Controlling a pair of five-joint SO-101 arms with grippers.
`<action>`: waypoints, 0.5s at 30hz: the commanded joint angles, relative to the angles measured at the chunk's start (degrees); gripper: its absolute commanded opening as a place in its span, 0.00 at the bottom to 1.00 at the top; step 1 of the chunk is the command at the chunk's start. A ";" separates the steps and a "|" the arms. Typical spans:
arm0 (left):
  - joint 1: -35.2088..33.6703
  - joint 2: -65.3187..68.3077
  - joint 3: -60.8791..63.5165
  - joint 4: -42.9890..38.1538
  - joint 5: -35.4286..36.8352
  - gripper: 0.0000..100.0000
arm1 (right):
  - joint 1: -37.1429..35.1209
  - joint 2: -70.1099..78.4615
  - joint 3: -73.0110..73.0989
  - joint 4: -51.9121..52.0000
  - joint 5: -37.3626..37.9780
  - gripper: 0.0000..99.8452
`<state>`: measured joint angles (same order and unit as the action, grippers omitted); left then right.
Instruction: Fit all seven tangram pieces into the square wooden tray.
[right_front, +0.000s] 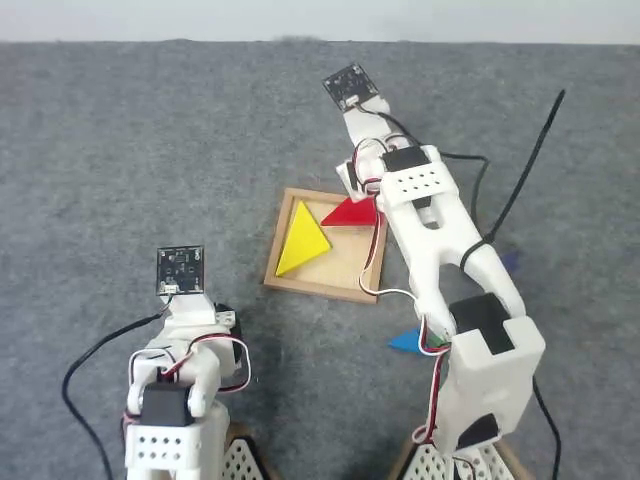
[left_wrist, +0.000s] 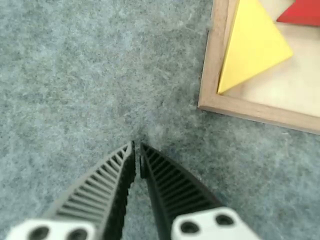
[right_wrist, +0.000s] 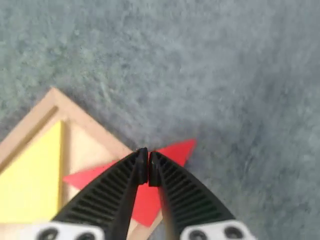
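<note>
The square wooden tray (right_front: 322, 291) lies mid-table. A yellow triangle (right_front: 300, 240) lies flat inside it, seen also in the left wrist view (left_wrist: 252, 47). A red triangle (right_front: 350, 212) rests across the tray's far right rim (right_wrist: 95, 131), one corner out over the mat. My right gripper (right_wrist: 145, 162) is shut, its tips down at the red triangle's (right_wrist: 172, 152) edge. My left gripper (left_wrist: 137, 146) is shut and holds nothing, low over bare mat near the tray's near left corner (left_wrist: 207, 102).
A blue piece (right_front: 405, 341) lies on the mat beside the right arm (right_front: 440, 240), partly under it. A small dark blue bit (right_front: 510, 262) shows right of that arm. Grey mat (right_front: 120, 160) stretches open to the left and back.
</note>
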<state>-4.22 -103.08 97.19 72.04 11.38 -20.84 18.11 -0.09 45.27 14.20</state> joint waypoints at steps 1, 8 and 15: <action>-0.35 -1.14 -0.75 0.26 -0.88 0.01 | 1.10 2.33 -3.60 -2.77 2.90 0.01; -0.35 -1.14 -0.75 0.26 -0.88 0.01 | 2.77 14.64 -16.97 3.56 2.81 0.01; -0.35 -1.14 -0.75 0.26 -0.88 0.01 | 6.02 15.87 -19.69 6.90 2.73 0.01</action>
<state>-4.22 -103.08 97.19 72.04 11.38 -16.35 34.99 -16.35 51.08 16.22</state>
